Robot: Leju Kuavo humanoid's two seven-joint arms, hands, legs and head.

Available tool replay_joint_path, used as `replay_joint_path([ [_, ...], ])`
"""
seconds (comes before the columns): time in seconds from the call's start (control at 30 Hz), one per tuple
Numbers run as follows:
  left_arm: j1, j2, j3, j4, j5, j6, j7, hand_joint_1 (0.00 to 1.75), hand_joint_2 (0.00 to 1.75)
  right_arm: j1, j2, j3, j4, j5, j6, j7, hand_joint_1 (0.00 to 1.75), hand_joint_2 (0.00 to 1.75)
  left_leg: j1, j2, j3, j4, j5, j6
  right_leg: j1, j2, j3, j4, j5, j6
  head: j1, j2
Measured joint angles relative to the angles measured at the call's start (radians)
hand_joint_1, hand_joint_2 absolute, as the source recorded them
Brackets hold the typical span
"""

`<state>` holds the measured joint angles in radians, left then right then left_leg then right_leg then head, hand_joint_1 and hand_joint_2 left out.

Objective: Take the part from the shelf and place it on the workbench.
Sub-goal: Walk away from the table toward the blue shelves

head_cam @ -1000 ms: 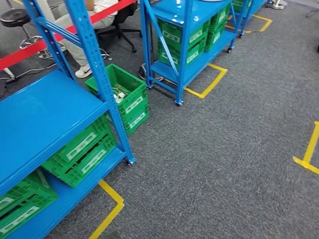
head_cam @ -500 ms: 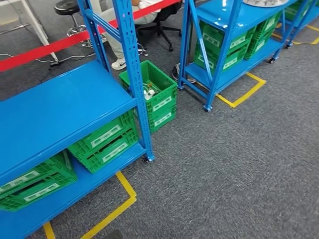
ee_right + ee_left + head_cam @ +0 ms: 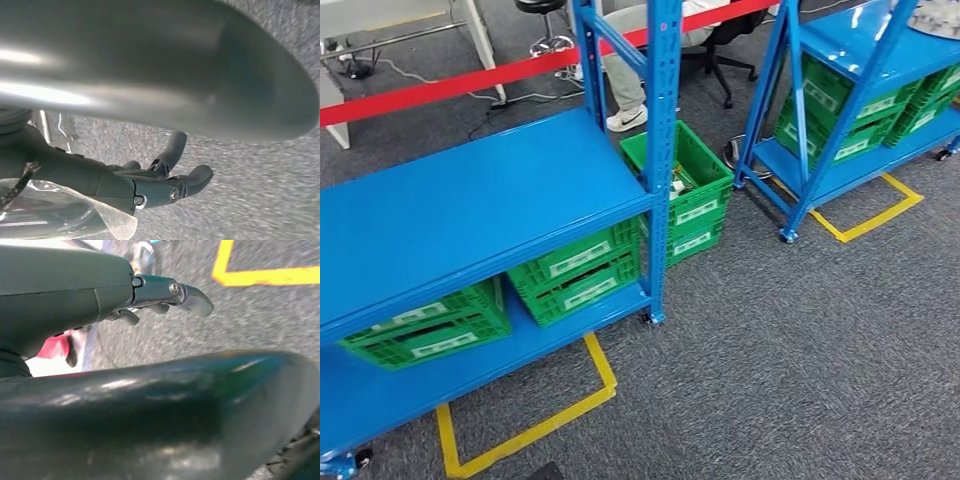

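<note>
Since a second ago the whole head view has swung, so the camera has turned, not the things: the near shelf (image 3: 471, 200) now lies broad across the frame and the second shelf (image 3: 848, 110) sits at the far right. Both stand on carpet behind yellow floor marks (image 3: 539, 425), likely their parking outlines. Green crates (image 3: 576, 272) sit pushed in under the near shelf's blue deck, another crate (image 3: 690, 185) stands on the floor just beside its post, probably as stock bins. A red barrier (image 3: 471, 82) fences off a seated person (image 3: 626, 80) behind.

Both arms hang low over the carpet. Right hand (image 3: 151, 182) has its fingers loosely spread; a clear bag (image 3: 64, 212), seemingly the part's wrapping, lies by its wrist and the back of the hand, though I cannot tell if it is gripped. Left hand (image 3: 166, 295) is open, holding nothing.
</note>
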<state>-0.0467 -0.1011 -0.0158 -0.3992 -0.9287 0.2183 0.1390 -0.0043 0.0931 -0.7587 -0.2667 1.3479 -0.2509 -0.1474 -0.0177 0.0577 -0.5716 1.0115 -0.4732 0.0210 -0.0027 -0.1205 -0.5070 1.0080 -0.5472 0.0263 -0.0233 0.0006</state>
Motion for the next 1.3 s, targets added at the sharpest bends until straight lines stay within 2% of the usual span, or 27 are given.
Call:
replay_joint_path([
  [0.07, 0.002, 0.000, 0.000, 0.000, 0.002, 0.001, 0.000, 0.00, 0.00, -0.002, -0.002, 0.001, 0.002, 0.000, -0.002, -0.002, 0.00, 0.00, 0.008, -0.025, 0.007, -0.012, 0.007, 0.009, -0.003, 0.047, -0.017, 0.043, -0.031, 0.011, 0.004, 0.000],
  [0.13, -0.001, -0.003, 0.000, -0.001, 0.002, 0.001, 0.000, 0.00, 0.00, 0.000, -0.002, 0.002, 0.006, 0.000, -0.003, -0.002, 0.00, 0.00, 0.012, -0.051, 0.007, -0.014, 0.010, 0.013, -0.007, 0.103, -0.078, 0.162, -0.086, 0.016, 0.009, 0.000],
  [0.17, -0.001, -0.004, 0.000, -0.001, 0.002, 0.001, 0.000, 0.00, 0.00, 0.002, -0.002, 0.002, 0.007, 0.000, -0.003, -0.002, 0.00, 0.00, 0.012, -0.065, 0.006, -0.014, 0.010, 0.014, -0.009, 0.113, -0.113, 0.225, -0.106, 0.018, 0.010, 0.000],
  [0.2, 0.000, -0.005, 0.000, -0.001, 0.003, 0.000, 0.000, 0.00, 0.00, 0.004, -0.003, 0.002, 0.008, 0.000, -0.004, -0.002, 0.00, 0.00, 0.012, -0.079, 0.007, -0.014, 0.010, 0.014, -0.009, 0.117, -0.138, 0.261, -0.109, 0.020, 0.010, 0.000],
  [0.23, 0.002, -0.004, 0.000, -0.001, 0.003, 0.000, 0.000, 0.00, 0.00, 0.005, -0.004, 0.002, 0.009, 0.000, -0.004, -0.002, 0.00, 0.00, 0.013, -0.093, 0.007, -0.013, 0.010, 0.014, -0.010, 0.119, -0.147, 0.263, -0.093, 0.021, 0.010, 0.000],
  [0.27, 0.004, -0.004, 0.000, -0.001, 0.004, -0.001, 0.000, 0.00, 0.00, 0.005, -0.005, 0.002, 0.010, 0.000, -0.004, -0.002, 0.00, 0.00, 0.014, -0.108, 0.008, -0.011, 0.009, 0.012, -0.011, 0.122, -0.136, 0.225, -0.059, 0.022, 0.010, 0.000],
  [0.3, 0.005, -0.005, 0.000, -0.001, 0.004, -0.002, 0.000, 0.00, 0.00, 0.005, -0.006, 0.002, 0.010, 0.000, -0.004, -0.002, 0.00, 0.00, 0.015, -0.122, 0.009, -0.009, 0.008, 0.010, -0.014, 0.133, -0.110, 0.159, -0.017, 0.022, 0.010, 0.000],
  [0.33, 0.004, -0.005, 0.000, -0.001, 0.004, -0.003, 0.000, 0.00, 0.00, 0.004, -0.007, 0.002, 0.011, -0.001, -0.004, -0.002, 0.00, 0.00, 0.015, -0.134, 0.009, -0.006, 0.006, 0.005, -0.017, 0.156, -0.083, 0.095, 0.011, 0.023, 0.010, 0.000],
  [0.37, 0.004, -0.006, 0.000, -0.001, 0.004, -0.003, 0.000, 0.00, 0.00, 0.004, -0.007, 0.002, 0.012, -0.001, -0.005, -0.002, 0.00, 0.00, 0.015, -0.147, 0.006, -0.002, 0.004, -0.001, -0.019, 0.176, -0.058, 0.044, 0.028, 0.020, 0.010, 0.000],
  [0.43, 0.004, -0.006, 0.000, -0.001, 0.004, -0.003, 0.000, 0.00, 0.00, 0.003, -0.007, 0.002, 0.015, -0.001, -0.005, -0.002, 0.00, 0.00, 0.017, -0.168, -0.001, 0.001, 0.006, -0.014, -0.019, 0.196, -0.039, 0.013, 0.027, 0.010, 0.011, 0.000],
  [0.5, 0.007, -0.004, 0.000, -0.001, 0.004, -0.003, 0.000, 0.00, 0.00, 0.002, -0.007, 0.003, 0.015, -0.001, -0.005, -0.002, 0.00, 0.00, 0.021, -0.184, -0.006, 0.002, 0.008, -0.026, -0.017, 0.173, -0.035, 0.010, 0.031, -0.005, 0.011, 0.000],
  [0.57, 0.008, -0.003, 0.000, -0.001, 0.004, -0.003, 0.000, 0.00, 0.00, 0.002, -0.007, 0.004, 0.015, -0.001, -0.006, -0.003, 0.00, 0.00, 0.019, -0.150, -0.024, 0.038, -0.017, -0.036, -0.019, 0.149, -0.032, 0.006, 0.033, -0.017, 0.005, 0.000],
  [0.63, 0.005, -0.003, 0.000, -0.001, 0.004, -0.003, 0.000, 0.00, 0.00, 0.003, -0.008, 0.004, 0.015, -0.001, -0.006, -0.003, 0.00, 0.00, 0.019, -0.090, -0.077, 0.153, -0.079, -0.045, -0.017, 0.122, -0.030, 0.005, 0.031, -0.025, -0.001, 0.000],
  [0.7, 0.006, -0.003, 0.000, -0.001, 0.004, -0.004, 0.001, 0.00, 0.00, 0.004, -0.008, 0.004, 0.015, -0.001, -0.006, -0.003, 0.00, 0.00, 0.021, -0.068, -0.133, 0.273, -0.123, -0.048, -0.013, 0.092, -0.029, 0.005, 0.028, -0.029, -0.002, 0.000],
  [0.73, 0.007, -0.003, 0.000, -0.001, 0.004, -0.005, 0.002, 0.00, 0.00, 0.004, -0.009, 0.004, 0.015, -0.001, -0.006, -0.003, 0.00, 0.00, 0.022, -0.065, -0.140, 0.290, -0.119, -0.048, -0.012, 0.078, -0.028, 0.005, 0.026, -0.030, -0.003, 0.000],
  [0.77, 0.009, -0.003, 0.000, -0.001, 0.004, -0.006, 0.003, 0.00, 0.00, 0.003, -0.009, 0.005, 0.015, -0.001, -0.006, -0.003, 0.00, 0.00, 0.021, -0.062, -0.128, 0.267, -0.095, -0.045, -0.010, 0.066, -0.026, 0.005, 0.024, -0.030, -0.003, 0.000],
  [0.8, 0.011, -0.003, 0.000, -0.002, 0.004, -0.007, 0.005, 0.00, 0.00, 0.002, -0.009, 0.005, 0.015, -0.001, -0.006, -0.003, 0.00, 0.00, 0.019, -0.054, -0.098, 0.209, -0.060, -0.038, -0.008, 0.054, -0.022, 0.005, 0.022, -0.030, -0.003, 0.000],
  [0.87, 0.010, -0.002, 0.000, -0.005, 0.004, -0.007, 0.010, 0.00, 0.00, 0.001, -0.008, 0.007, 0.016, -0.001, -0.006, -0.003, 0.00, 0.00, 0.007, -0.008, -0.030, 0.073, -0.008, -0.018, -0.002, 0.031, -0.014, 0.005, 0.015, -0.026, -0.003, 0.000],
  [0.93, 0.007, -0.001, -0.001, -0.009, 0.003, -0.007, 0.015, 0.00, 0.00, 0.000, -0.008, 0.008, 0.018, -0.002, -0.006, -0.003, 0.00, 0.00, -0.004, 0.021, -0.001, 0.010, 0.000, -0.004, 0.002, 0.007, -0.010, 0.005, 0.009, -0.019, -0.002, 0.000],
  [1.0, 0.011, -0.001, -0.001, -0.013, 0.003, -0.006, 0.018, 0.00, 0.00, -0.004, -0.008, 0.008, 0.019, -0.003, -0.007, -0.002, 0.00, 0.00, -0.001, 0.001, 0.000, -0.001, 0.002, 0.000, 0.004, -0.015, -0.006, 0.001, 0.004, -0.011, -0.002, 0.000],
  [1.03, 0.014, 0.000, -0.001, -0.014, 0.002, -0.006, 0.020, 0.00, 0.00, -0.007, -0.009, 0.009, 0.019, -0.003, -0.007, -0.002, 0.00, 0.00, 0.003, -0.012, 0.004, -0.009, 0.006, 0.003, 0.003, -0.006, -0.005, 0.004, -0.002, -0.006, 0.000, 0.000],
  [1.1, 0.016, 0.000, -0.002, -0.017, 0.002, -0.004, 0.022, 0.00, 0.00, -0.010, -0.010, 0.009, 0.021, -0.004, -0.007, -0.002, 0.00, 0.00, 0.012, -0.036, 0.012, -0.024, 0.015, 0.011, -0.001, 0.051, -0.031, 0.064, -0.041, 0.003, 0.004, 0.000],
  [1.13, 0.015, -0.001, -0.004, -0.019, 0.001, -0.003, 0.023, 0.00, 0.00, -0.009, -0.010, 0.009, 0.022, -0.005, -0.008, -0.002, 0.00, 0.00, 0.013, -0.048, 0.012, -0.025, 0.016, 0.013, -0.004, 0.086, -0.059, 0.125, -0.070, 0.007, 0.008, 0.000],
  [1.2, 0.015, -0.004, -0.008, -0.021, 0.001, 0.000, 0.027, 0.00, 0.00, -0.005, -0.010, 0.010, 0.024, -0.011, -0.012, 0.003, 0.00, 0.00, 0.014, -0.077, 0.011, -0.025, 0.017, 0.015, -0.009, 0.116, -0.126, 0.250, -0.114, 0.015, 0.008, 0.000],
  [1.23, 0.017, -0.005, -0.009, -0.022, 0.001, 0.002, 0.031, 0.00, 0.00, -0.003, -0.010, 0.010, 0.025, -0.015, -0.017, 0.007, 0.00, 0.00, 0.015, -0.091, 0.011, -0.024, 0.017, 0.015, -0.011, 0.119, -0.145, 0.276, -0.111, 0.018, 0.008, 0.000],
  [1.27, 0.019, -0.005, -0.010, -0.022, 0.001, 0.004, 0.034, 0.00, 0.00, -0.002, -0.010, 0.010, 0.025, -0.019, -0.022, 0.011, 0.00, 0.00, 0.016, -0.104, 0.013, -0.023, 0.016, 0.013, -0.014, 0.120, -0.146, 0.263, -0.087, 0.022, 0.008, 0.000],
  [1.3, 0.021, -0.005, -0.011, -0.023, 0.001, 0.004, 0.035, 0.00, 0.00, -0.001, -0.010, 0.010, 0.024, -0.020, -0.027, 0.014, 0.00, 0.00, 0.018, -0.116, 0.014, -0.022, 0.014, 0.011, -0.017, 0.122, -0.129, 0.214, -0.048, 0.025, 0.008, 0.000],
])
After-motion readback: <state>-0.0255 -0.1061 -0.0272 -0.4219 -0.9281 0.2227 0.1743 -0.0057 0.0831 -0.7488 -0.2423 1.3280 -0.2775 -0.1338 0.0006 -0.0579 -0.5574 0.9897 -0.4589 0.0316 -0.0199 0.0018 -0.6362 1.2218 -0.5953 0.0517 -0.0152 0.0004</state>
